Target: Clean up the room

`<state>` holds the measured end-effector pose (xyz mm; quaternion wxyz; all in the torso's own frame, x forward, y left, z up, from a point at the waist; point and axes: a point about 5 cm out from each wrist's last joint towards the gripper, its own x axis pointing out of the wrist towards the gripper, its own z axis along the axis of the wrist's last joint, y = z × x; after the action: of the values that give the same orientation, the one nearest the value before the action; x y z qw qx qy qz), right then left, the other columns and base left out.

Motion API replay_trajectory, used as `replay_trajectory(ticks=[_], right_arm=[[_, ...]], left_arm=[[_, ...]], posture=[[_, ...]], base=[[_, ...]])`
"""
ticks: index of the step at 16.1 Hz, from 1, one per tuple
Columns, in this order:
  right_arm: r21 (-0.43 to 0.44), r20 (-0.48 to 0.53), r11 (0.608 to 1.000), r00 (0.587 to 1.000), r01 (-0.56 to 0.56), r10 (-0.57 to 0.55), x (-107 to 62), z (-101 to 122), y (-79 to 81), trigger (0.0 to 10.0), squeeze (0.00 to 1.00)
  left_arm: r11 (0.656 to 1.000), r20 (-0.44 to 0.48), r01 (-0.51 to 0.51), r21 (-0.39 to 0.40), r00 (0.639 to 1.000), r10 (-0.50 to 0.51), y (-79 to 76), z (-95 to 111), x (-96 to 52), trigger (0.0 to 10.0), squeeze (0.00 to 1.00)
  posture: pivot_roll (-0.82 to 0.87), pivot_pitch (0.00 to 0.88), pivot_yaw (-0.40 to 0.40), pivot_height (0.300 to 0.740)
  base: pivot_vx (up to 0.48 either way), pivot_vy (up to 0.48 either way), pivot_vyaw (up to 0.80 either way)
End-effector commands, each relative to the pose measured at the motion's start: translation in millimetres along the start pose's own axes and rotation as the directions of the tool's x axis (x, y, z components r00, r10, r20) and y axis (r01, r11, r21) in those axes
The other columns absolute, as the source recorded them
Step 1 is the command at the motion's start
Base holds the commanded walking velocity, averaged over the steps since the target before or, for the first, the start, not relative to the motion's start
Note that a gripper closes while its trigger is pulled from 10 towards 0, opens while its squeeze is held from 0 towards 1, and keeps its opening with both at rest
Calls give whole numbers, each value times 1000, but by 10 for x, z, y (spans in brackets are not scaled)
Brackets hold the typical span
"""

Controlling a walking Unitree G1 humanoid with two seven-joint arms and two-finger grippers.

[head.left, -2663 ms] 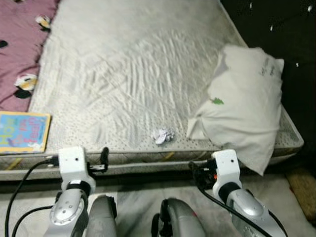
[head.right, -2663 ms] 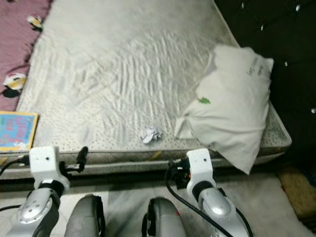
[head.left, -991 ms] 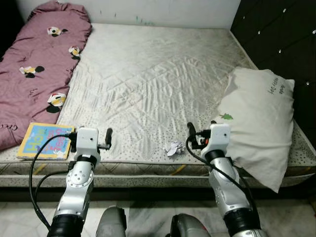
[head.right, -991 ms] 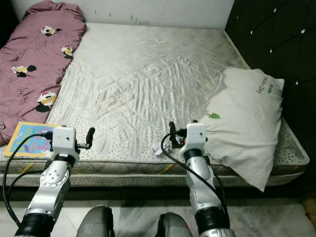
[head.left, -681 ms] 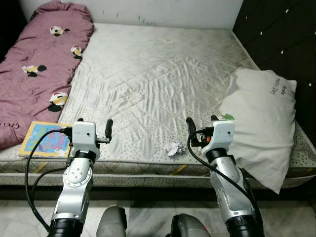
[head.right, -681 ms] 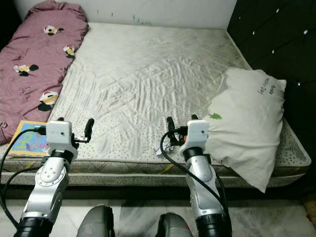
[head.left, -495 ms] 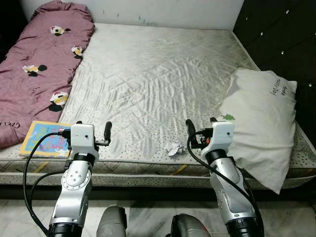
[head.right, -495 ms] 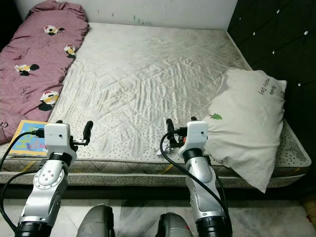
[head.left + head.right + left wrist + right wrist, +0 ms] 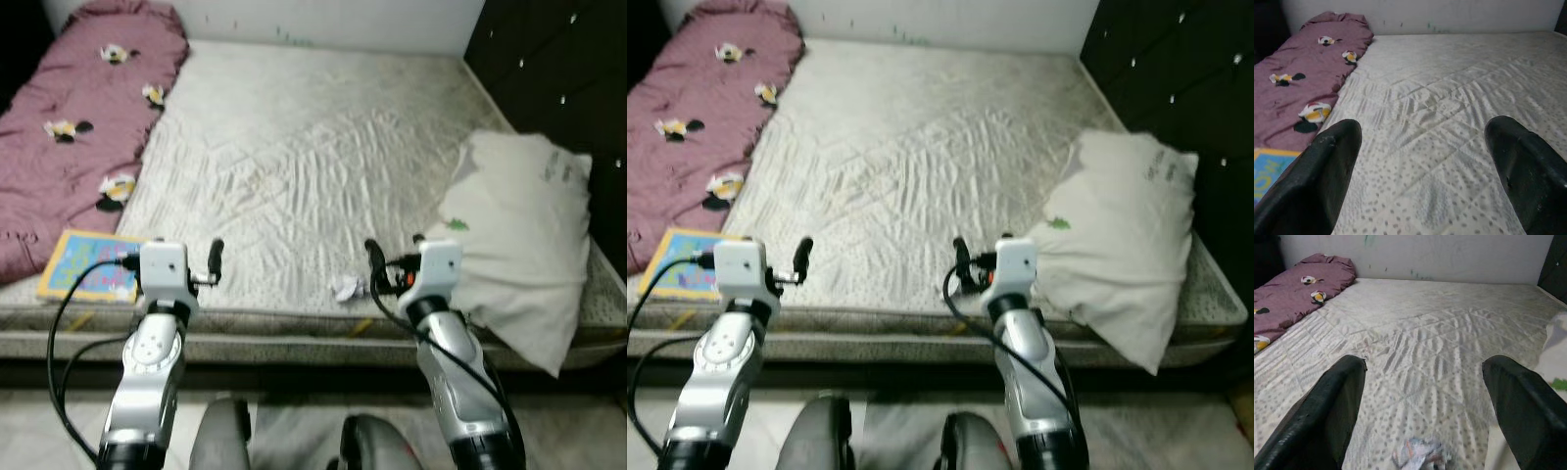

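A small crumpled white paper (image 9: 347, 288) lies near the front edge of the grey quilted mattress (image 9: 294, 147). The right wrist view has the paper (image 9: 1420, 454) low between the fingers. My right gripper (image 9: 395, 253) hovers open just to the paper's right, above the mattress edge, and holds nothing. My left gripper (image 9: 186, 257) is open as well, over the front edge further left, beside a colourful book (image 9: 93, 266). A white pillow (image 9: 519, 245) lies at the mattress's right front corner and overhangs it.
A purple blanket with cartoon prints (image 9: 78, 127) runs along the left side of the bed. A dark tufted panel (image 9: 549, 69) stands to the right. A white wall closes the far end. Pale floor (image 9: 294, 431) lies below the bed's edge.
Over the 2.7 s both arms rose from below the mattress edge to above it, and the camera lifted to take in the whole bed. In the last second the grippers were moving.
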<state>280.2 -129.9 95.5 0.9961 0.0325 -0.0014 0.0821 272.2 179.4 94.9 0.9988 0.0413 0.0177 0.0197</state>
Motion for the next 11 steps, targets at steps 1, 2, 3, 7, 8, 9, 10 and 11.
replay_trajectory(ticks=[1,2,3,7,8,9,10,11], right_arm=[[-1,2,1000,1000,-7,7,-7,30,0,10000,0],[-2,0,1000,1000,-15,15,-5,37,6,10000,0],[-9,1,1000,1000,-24,24,-4,40,18,10000,0],[-14,-7,998,998,-60,60,2,42,55,10000,0],[-15,-24,996,996,-85,84,4,27,77,10000,0],[-29,-35,994,994,-107,106,5,21,100,10000,0],[-35,-37,993,993,-115,114,4,21,110,10000,0],[-35,-37,991,992,-125,124,3,21,123,10000,0]], left_arm=[[1000,1,-11,-4,1000,11,3,25,-9,10000,0],[999,5,-36,-9,999,36,17,39,-6,10000,0],[999,5,-53,-9,999,53,33,48,-5,10000,0],[996,-7,-75,-57,997,75,75,53,-10,10000,0],[995,-3,-81,-63,997,81,92,65,-9,10000,0],[994,-6,-88,-60,996,88,106,70,-10,10000,0],[994,-6,-89,-60,996,89,112,72,-14,10000,0],[994,-6,-92,-60,996,91,122,70,-20,10000,0]], posture=[[-7,0,-71,611],[-6,0,-73,611],[-7,0,-74,611],[-7,0,-79,611],[-6,0,-83,611],[-5,0,-85,611],[-5,0,-87,611],[-5,0,-87,611]], base=[[0,0,0],[0,0,0],[0,0,0],[0,0,0],[0,0,0],[0,0,0],[0,0,0],[0,0,0]])
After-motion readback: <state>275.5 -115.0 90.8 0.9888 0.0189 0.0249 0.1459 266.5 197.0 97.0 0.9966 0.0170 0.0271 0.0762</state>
